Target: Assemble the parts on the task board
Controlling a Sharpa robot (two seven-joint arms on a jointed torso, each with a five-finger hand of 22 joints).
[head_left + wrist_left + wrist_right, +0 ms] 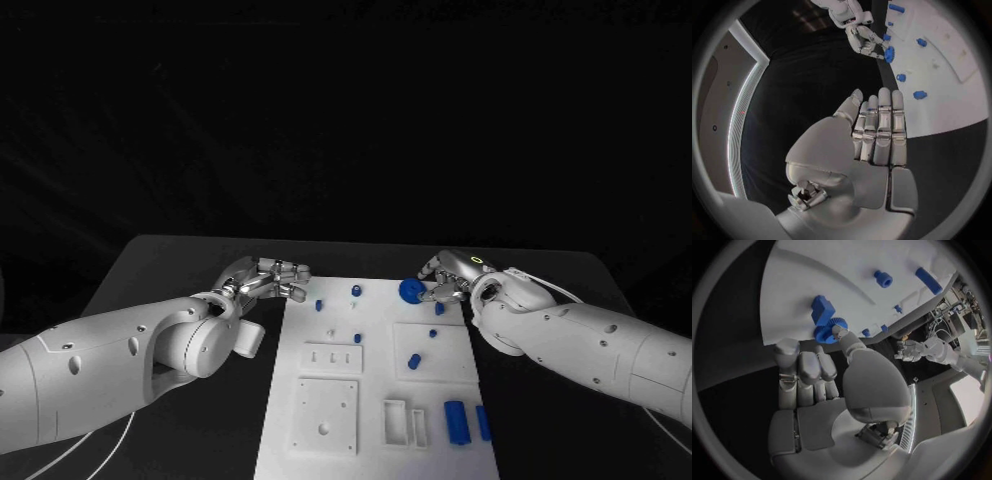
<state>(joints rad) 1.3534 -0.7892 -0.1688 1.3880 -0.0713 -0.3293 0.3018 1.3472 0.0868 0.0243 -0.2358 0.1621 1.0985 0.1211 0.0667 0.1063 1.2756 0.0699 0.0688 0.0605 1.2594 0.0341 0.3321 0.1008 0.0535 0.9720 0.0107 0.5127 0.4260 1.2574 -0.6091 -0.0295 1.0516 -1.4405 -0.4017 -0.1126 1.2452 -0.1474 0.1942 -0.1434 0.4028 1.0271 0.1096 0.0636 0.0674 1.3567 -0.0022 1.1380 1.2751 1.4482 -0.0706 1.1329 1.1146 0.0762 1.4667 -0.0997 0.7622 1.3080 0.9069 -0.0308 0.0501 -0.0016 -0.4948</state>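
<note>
The task board (pixel 378 400) lies in the middle of the black table (pixel 173 262). At the far edge of the board sits a round blue gear (pixel 411 291), with a small blue block (pixel 822 309) just beside it. The right hand (pixel 450 282) is at this far edge; one fingertip touches the gear, and the other fingers are half curled, holding nothing. Near the far left corner of the board the left hand (pixel 267 277) is above the table, fingers straight and together, gripping nothing. On the near right part of the board two long blue parts (pixel 466 421) lie side by side, next to white slotted frames (pixel 405 420). More small blue pegs (pixel 414 360) stand between them and the gear.
</note>
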